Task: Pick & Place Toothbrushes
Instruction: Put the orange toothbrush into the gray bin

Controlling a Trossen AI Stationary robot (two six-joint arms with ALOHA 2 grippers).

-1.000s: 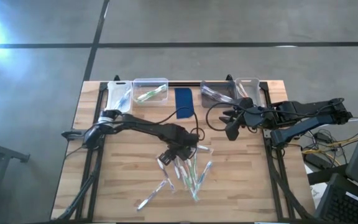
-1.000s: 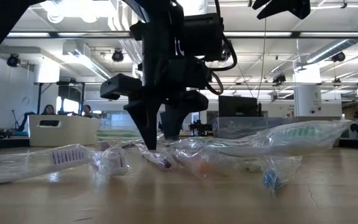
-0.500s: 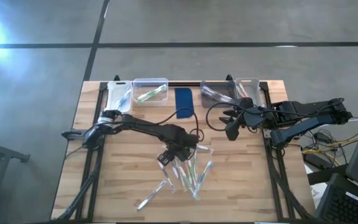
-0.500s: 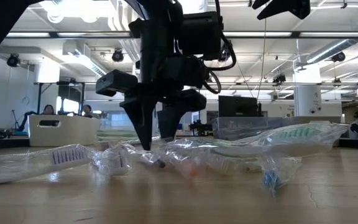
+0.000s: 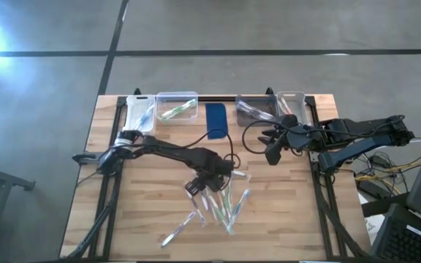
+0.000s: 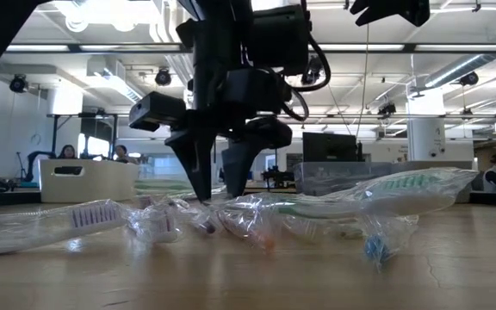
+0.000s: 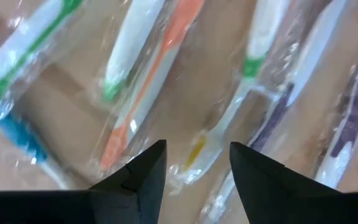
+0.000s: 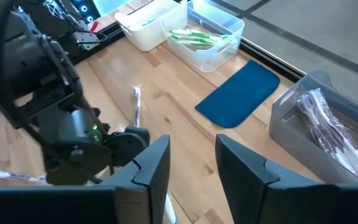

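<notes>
Several wrapped toothbrushes (image 5: 221, 204) lie in a loose pile on the wooden table, white with green, orange, blue and purple accents. My left gripper (image 5: 205, 183) points down at the pile's far left part and is open. In the left wrist view its fingers stand on either side of a wrapped toothbrush with a yellow mark (image 7: 194, 152), beside an orange one (image 7: 148, 93). The low view shows the fingertips (image 6: 203, 194) down at the wrappers (image 6: 257, 215). My right gripper (image 5: 271, 155) waits open above the table's right part, near the grey bin.
Along the far edge stand a white bin (image 5: 140, 109), a clear bin with green toothbrushes (image 8: 207, 37), a dark blue pad (image 5: 215, 120), a grey bin with purple toothbrushes (image 8: 322, 118) and another clear bin (image 5: 291, 102). One toothbrush (image 5: 175, 232) lies apart near the near edge.
My left gripper has shifted a little over the pile and turned slightly while staying low at the wrappers. The wrappers under it have been nudged and bunched a little. The right arm has kept still.
</notes>
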